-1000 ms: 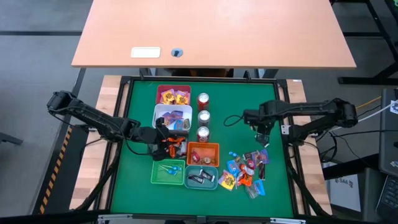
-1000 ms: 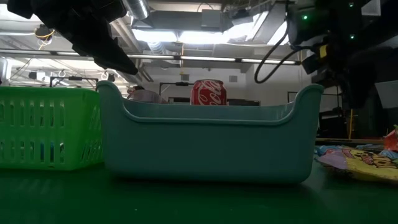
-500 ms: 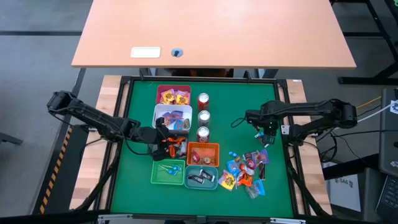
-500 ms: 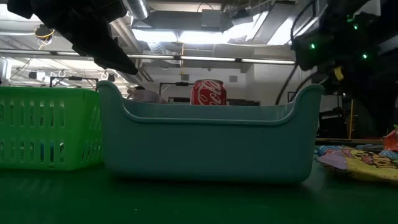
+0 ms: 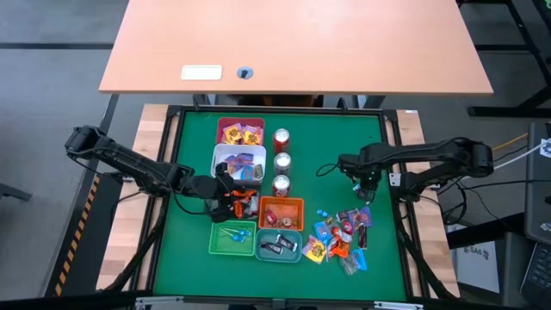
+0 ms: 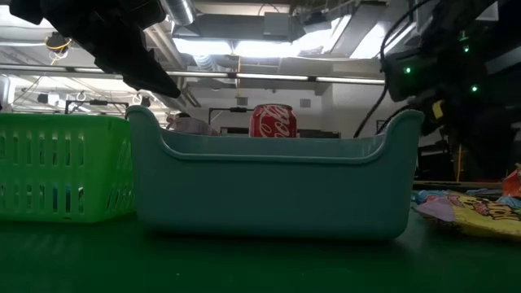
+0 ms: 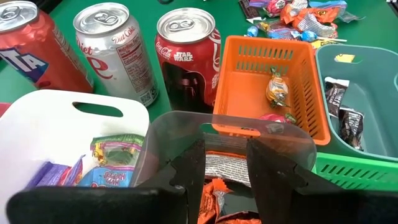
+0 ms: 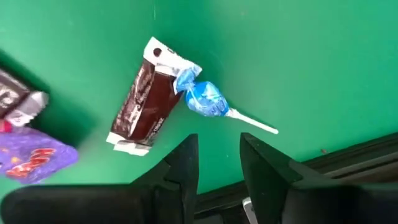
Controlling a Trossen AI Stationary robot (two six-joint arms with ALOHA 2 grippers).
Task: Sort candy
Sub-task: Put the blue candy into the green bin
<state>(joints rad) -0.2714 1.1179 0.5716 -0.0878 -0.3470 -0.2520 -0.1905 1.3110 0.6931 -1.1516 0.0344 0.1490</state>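
Note:
The candy lies in a loose pile (image 5: 343, 237) at the table's near right. My right gripper (image 8: 217, 163) hangs open, pointing down over the pile's far edge. Just beyond its fingertips a brown bar (image 8: 144, 106) and a blue lollipop (image 8: 205, 99) lie on the green mat. My left gripper (image 7: 227, 177) is over a clear bin (image 7: 249, 134) of orange-wrapped sweets (image 7: 214, 194), between the white bin (image 5: 238, 161) and the orange bin (image 5: 281, 213). Its fingers stand apart. A silver-and-dark wrapper (image 7: 227, 167) shows in the gap. My left gripper slants down into the clear bin from the table's left. The silver-and-dark wrapper fills the gap between its fingers. I cannot tell whether the fingers touch it or whether it lies loose on the orange sweets below.
Three cans (image 5: 281, 161) stand in a row right of the white bin and the red bin (image 5: 239, 132). A green basket (image 5: 232, 238) with blue lollipops and a teal bin (image 5: 280, 245) with dark bars sit at the near edge. Bare green mat lies at the far right.
My right gripper has sunk toward the mat at the far edge of the candy pile and has tipped a little more downward. Its fingers have kept the same gap.

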